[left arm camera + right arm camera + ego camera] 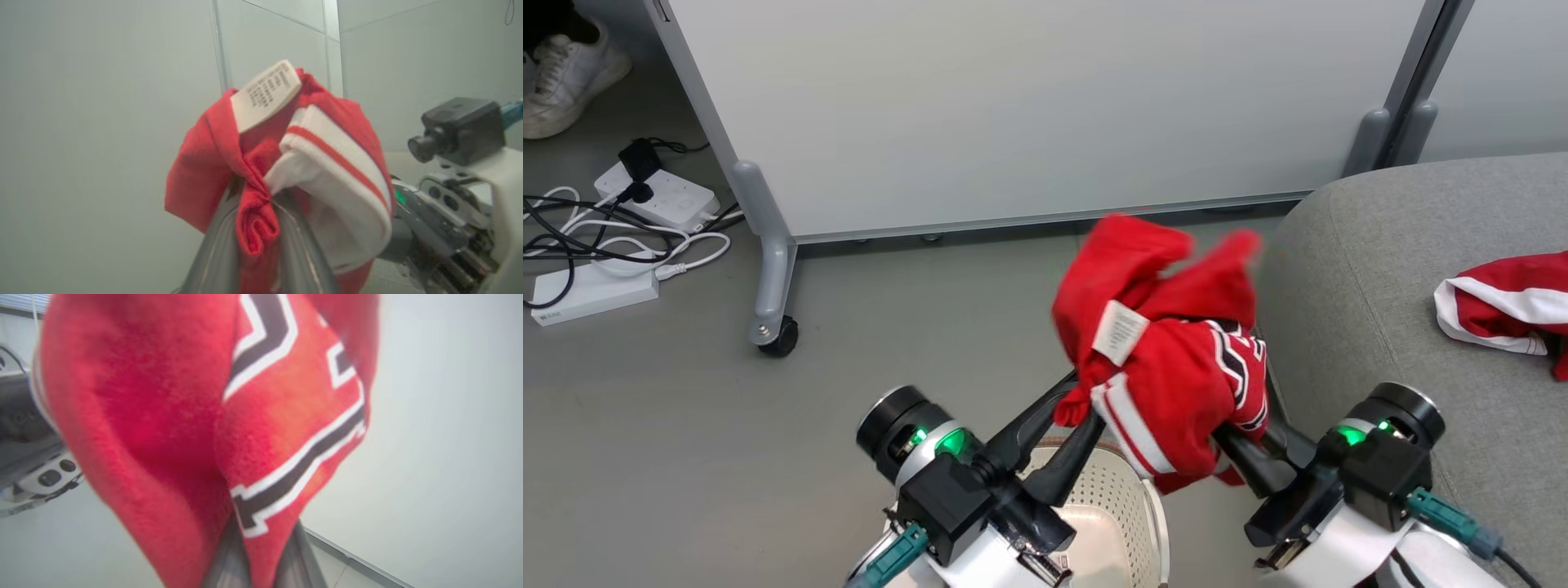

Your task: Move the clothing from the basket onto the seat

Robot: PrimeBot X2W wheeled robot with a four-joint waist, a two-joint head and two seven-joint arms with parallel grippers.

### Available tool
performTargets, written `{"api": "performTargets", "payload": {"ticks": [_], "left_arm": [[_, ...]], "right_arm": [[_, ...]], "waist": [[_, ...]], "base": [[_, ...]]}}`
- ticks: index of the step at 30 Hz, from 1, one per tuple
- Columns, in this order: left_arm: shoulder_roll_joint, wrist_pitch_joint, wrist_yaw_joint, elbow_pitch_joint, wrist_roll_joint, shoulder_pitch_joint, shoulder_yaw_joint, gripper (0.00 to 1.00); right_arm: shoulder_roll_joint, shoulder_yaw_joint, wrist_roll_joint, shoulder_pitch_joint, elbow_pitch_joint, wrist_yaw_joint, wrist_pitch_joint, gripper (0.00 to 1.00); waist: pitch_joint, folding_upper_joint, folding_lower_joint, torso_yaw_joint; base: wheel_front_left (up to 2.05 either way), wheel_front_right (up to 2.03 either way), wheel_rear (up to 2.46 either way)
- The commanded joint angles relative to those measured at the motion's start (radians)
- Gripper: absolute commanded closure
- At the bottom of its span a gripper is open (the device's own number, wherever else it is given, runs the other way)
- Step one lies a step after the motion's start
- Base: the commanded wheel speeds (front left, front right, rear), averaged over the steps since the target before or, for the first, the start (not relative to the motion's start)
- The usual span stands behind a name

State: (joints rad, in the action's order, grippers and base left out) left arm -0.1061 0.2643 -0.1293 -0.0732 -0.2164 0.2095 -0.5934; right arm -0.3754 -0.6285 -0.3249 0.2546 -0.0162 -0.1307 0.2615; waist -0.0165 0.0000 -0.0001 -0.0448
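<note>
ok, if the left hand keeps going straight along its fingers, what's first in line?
The red clothing pinched in the left hand. Past it, probably the white partition, though depth is unclear.

A bunched red garment (pixel 1168 359) with white stripe trim hung above the cream perforated basket (pixel 1119 506) at 6 o'clock, while a second garment (pixel 1503 306) lay crumpled on the grey seat (pixel 1380 269) at 3 o'clock.

The clothing (pixel 1168 359) hangs above the basket (pixel 1115 490), left of the seat (pixel 1380 286), where another garment (pixel 1494 306) lies.
</note>
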Motion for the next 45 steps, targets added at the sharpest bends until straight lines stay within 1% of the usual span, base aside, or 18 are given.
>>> {"api": "performTargets", "payload": {"ticks": [1, 5, 6, 7, 8, 12, 15, 16, 18, 19, 20, 27, 33, 36, 37, 40, 43, 45], "left_arm": [[0.005, 0.000, 0.001, 0.025, 0.013, -0.015, 0.012, 1.00], [0.014, 0.000, 0.000, 0.085, 0.017, -0.031, 0.020, 1.00], [0.014, 0.000, 0.000, 0.085, 0.017, -0.031, 0.020, 1.00], [0.016, 0.000, 0.000, 0.116, 0.002, -0.035, 0.002, 1.00], [0.016, 0.000, 0.000, 0.116, 0.002, -0.035, 0.002, 1.00], [-0.001, 0.000, -0.001, 0.172, -0.028, -0.009, -0.056, 1.00], [0.004, 0.000, -0.001, 0.190, -0.042, 0.003, -0.066, 1.00], [0.007, 0.000, -0.001, 0.191, -0.045, 0.004, -0.068, 0.91], [0.009, 0.000, -0.001, 0.194, -0.046, 0.005, -0.070, 0.37], [0.009, 0.000, -0.001, 0.195, -0.047, 0.006, -0.069, 0.03], [0.011, 0.000, -0.001, 0.195, -0.050, 0.005, -0.068, 0.00], [0.007, 0.000, -0.001, 0.210, -0.036, -0.006, -0.059, 0.00], [0.000, 0.000, -0.001, 0.232, -0.022, -0.024, -0.046, 0.00], [0.004, 0.000, -0.001, 0.244, -0.040, -0.043, -0.038, 0.00], [0.004, 0.000, -0.001, 0.244, -0.040, -0.043, -0.038, 0.00], [-0.007, 0.000, -0.001, 0.250, -0.054, -0.050, -0.056, 0.00], [-0.034, 0.000, -0.001, 0.276, -0.041, -0.063, -0.089, 0.00], [-0.032, 0.001, -0.001, 0.289, -0.043, -0.067, -0.097, 0.00]], "right_arm": [[0.008, 0.025, 0.007, -0.014, -0.004, 0.000, 0.005, 1.00], [0.044, 0.098, 0.025, -0.033, -0.018, 0.000, 0.004, 1.00], [0.044, 0.098, 0.025, -0.033, -0.018, 0.000, 0.004, 1.00], [0.065, 0.131, 0.025, -0.043, -0.026, 0.000, 0.004, 1.00], [0.065, 0.131, 0.025, -0.043, -0.026, 0.000, 0.004, 1.00], [0.094, 0.170, 0.025, -0.064, -0.028, 0.000, 0.004, 1.00], [0.116, 0.190, 0.024, -0.078, -0.026, 0.000, 0.004, 1.00], [0.123, 0.196, 0.022, -0.082, -0.025, 0.000, 0.004, 1.00], [0.132, 0.202, 0.026, -0.084, -0.027, 0.000, 0.004, 1.00], [0.136, 0.205, 0.029, -0.085, -0.029, 0.000, 0.004, 1.00], [0.140, 0.209, 0.030, -0.088, -0.031, 0.000, 0.004, 1.00], [0.149, 0.272, 0.020, -0.096, -0.027, 0.000, 0.004, 1.00], [0.143, 0.369, 0.038, -0.109, -0.024, 0.000, 0.004, 1.00], [0.136, 0.445, 0.059, -0.128, -0.012, 0.000, 0.005, 1.00], [0.136, 0.445, 0.059, -0.128, -0.012, 0.000, 0.005, 1.00], [0.137, 0.495, 0.071, -0.150, 0.005, 0.000, 0.004, 1.00], [0.147, 0.551, 0.075, -0.185, 0.019, 0.000, 0.004, 1.00], [0.155, 0.571, 0.077, -0.203, 0.030, 0.000, 0.004, 1.00]], "waist": [[0.002, 0.0000, 0.0001, -0.002], [0.004, 0.0000, 0.0001, -0.006], [0.004, 0.0000, 0.0001, -0.006], [0.004, 0.0000, 0.0001, -0.007], [0.004, 0.0000, 0.0001, -0.007], [0.002, 0.0000, 0.0001, -0.008], [-0.002, 0.0000, 0.0001, -0.009], [-0.003, 0.0000, 0.0001, -0.009], [-0.005, 0.0000, 0.0001, -0.009], [-0.007, 0.0000, 0.0001, -0.010], [-0.008, 0.0000, 0.0001, -0.010], [-0.009, 0.0000, 0.0001, -0.015], [-0.008, 0.0000, 0.0001, -0.018], [-0.006, 0.0000, 0.0001, -0.020], [-0.006, 0.0000, 0.0001, -0.020], [-0.005, 0.0000, 0.0001, -0.021], [-0.003, 0.0000, 0.0001, -0.026], [-0.003, 0.0000, 0.0001, -0.029]], "base": [[0.00, 0.00, 0.00], [0.00, 0.00, 0.00], [0.00, 0.00, 0.00], [0.00, 0.00, 0.00], [0.00, 0.00, 0.00], [0.00, 0.00, 0.00], [0.00, 0.00, 0.00], [0.00, 0.00, 0.00], [0.00, 0.00, 0.00], [0.00, 0.00, 0.00], [0.00, 0.00, 0.00], [0.00, 0.00, 0.00], [0.00, 0.00, 0.00], [0.00, 0.00, 0.00], [0.00, 0.00, 0.00], [0.00, 0.00, 0.00], [0.00, 0.00, 0.00], [0.00, 0.00, 0.00]]}}
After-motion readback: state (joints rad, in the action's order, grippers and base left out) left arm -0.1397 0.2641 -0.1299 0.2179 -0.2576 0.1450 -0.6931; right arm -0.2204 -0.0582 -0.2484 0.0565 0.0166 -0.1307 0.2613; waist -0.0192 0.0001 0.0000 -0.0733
